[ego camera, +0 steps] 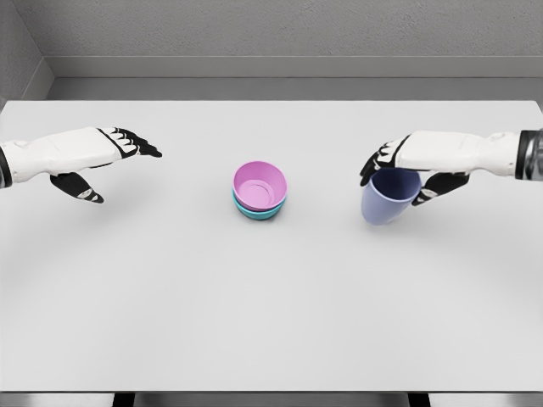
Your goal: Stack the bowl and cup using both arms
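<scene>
A pink bowl (pixel 260 186) sits nested in a teal bowl (pixel 257 211) at the middle of the white table (pixel 170 297). To its right, my right hand (pixel 399 174) is shut on a lavender cup (pixel 389 197), gripping its rim from above; the cup is tilted with its mouth up toward the hand. My left hand (pixel 114 161) hovers over the table's left side, fingers stretched out and thumb hanging down, holding nothing, well apart from the bowls.
The table's far edge stands a little apart from a grey wall (pixel 271 34) behind. Nothing else stands on the tabletop.
</scene>
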